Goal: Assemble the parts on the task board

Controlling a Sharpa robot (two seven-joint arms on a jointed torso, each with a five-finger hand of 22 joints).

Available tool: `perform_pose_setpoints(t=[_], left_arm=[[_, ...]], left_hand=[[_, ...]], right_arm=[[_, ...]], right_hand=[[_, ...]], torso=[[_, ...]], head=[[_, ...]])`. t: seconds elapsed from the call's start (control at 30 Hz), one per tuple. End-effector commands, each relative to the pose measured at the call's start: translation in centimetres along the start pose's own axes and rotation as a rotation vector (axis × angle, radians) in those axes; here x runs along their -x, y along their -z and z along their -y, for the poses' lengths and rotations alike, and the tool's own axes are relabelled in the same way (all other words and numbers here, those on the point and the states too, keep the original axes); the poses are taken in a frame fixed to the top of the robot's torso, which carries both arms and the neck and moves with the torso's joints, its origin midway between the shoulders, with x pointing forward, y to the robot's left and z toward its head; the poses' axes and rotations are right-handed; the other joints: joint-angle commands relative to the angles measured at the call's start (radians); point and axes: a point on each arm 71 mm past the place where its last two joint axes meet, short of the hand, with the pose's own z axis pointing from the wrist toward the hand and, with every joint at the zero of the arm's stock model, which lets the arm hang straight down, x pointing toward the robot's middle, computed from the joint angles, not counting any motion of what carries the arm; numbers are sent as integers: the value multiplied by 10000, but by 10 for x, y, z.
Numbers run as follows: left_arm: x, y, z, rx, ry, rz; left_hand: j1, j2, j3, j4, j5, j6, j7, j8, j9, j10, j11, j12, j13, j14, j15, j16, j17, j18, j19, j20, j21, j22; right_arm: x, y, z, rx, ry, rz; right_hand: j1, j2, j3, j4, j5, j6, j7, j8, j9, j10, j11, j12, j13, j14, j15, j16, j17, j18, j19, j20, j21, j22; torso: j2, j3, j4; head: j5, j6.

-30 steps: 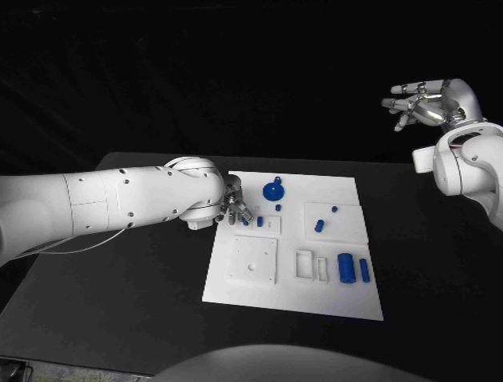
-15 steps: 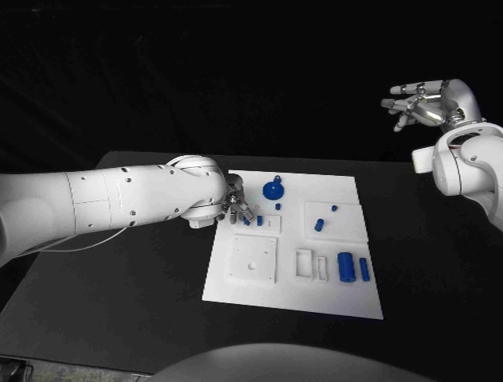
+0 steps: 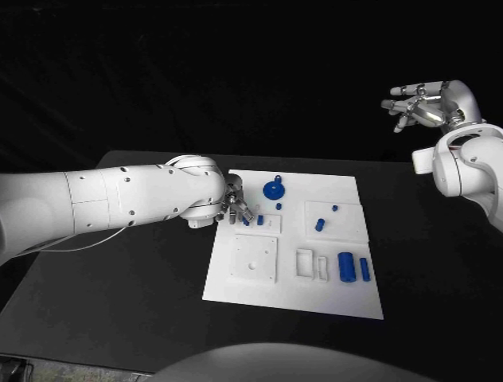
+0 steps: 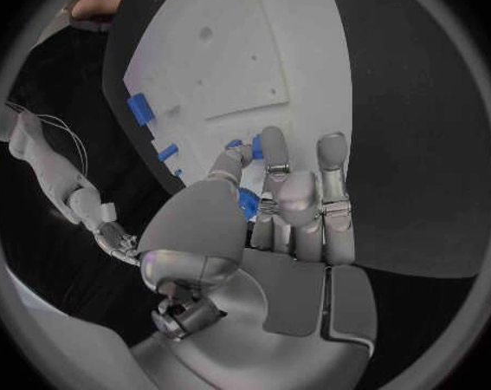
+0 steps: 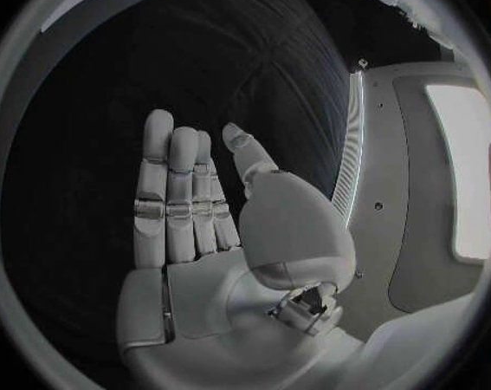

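The white task board [image 3: 301, 290] lies in the middle of the black table. My left hand [image 3: 233, 208] reaches over the board's left edge, and its thumb and a finger pinch a small blue peg [image 4: 250, 146] a little above the board's surface [image 4: 256, 69]. Beside it stands another small blue peg [image 3: 261, 220]. A round blue knob [image 3: 274, 191] sits near the far edge, with more pegs [image 3: 318, 225] toward the middle. A thick blue cylinder [image 3: 345, 267] and a thin one [image 3: 365, 270] lie at the near right. My right hand [image 3: 427, 103] is raised high off to the right, with its fingers [image 5: 170, 199] loosely curled and nothing in it.
White raised blocks and recesses [image 3: 254, 259] cover the board's near half. Bare black table [image 3: 114, 302] stretches to the left and in front of the board. My left forearm [image 3: 114, 203] crosses the table's left side.
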Motion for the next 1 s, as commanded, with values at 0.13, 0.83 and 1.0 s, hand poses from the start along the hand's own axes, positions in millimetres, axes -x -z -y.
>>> perform_pose_setpoints(t=[0.13,0.83,1.0], left_arm=[[-1,0,-1,53,-91,126],[1,2,1,-169,246,710],[1,3,0,-151,196,660]], left_hand=[[91,-6,1538,-1453,71,71,-22,56,21,57,0,-55,3,77,-29,-11,26,-32,46,-16,34,176],[76,-72,1582,-1450,234,107,-32,73,36,112,-8,-86,-14,83,-31,-1,36,-1,73,-8,58,175],[76,-72,1582,-1450,234,107,-32,73,36,112,-8,-86,-14,83,-31,-1,36,-1,73,-8,58,175]], right_arm=[[-2,0,0,113,-21,-107],[-3,1,1,71,-34,-155],[-3,1,2,55,-33,-163]], right_hand=[[-91,42,83,-4,-69,16,60,16,3,37,41,-45,-9,-78,-6,-49,-9,62,256,35,36,-11],[-142,63,95,1,-60,51,52,14,2,34,40,-35,-20,-76,-7,-49,-11,60,254,35,39,-16],[-142,63,95,1,-60,51,52,14,2,34,40,-35,-20,-76,-7,-49,-11,60,254,35,39,-16]], torso=[[-1,2,-10],[-3,16,-10],[-2,5,-12]], head=[[10,11],[28,-3],[25,-4]])
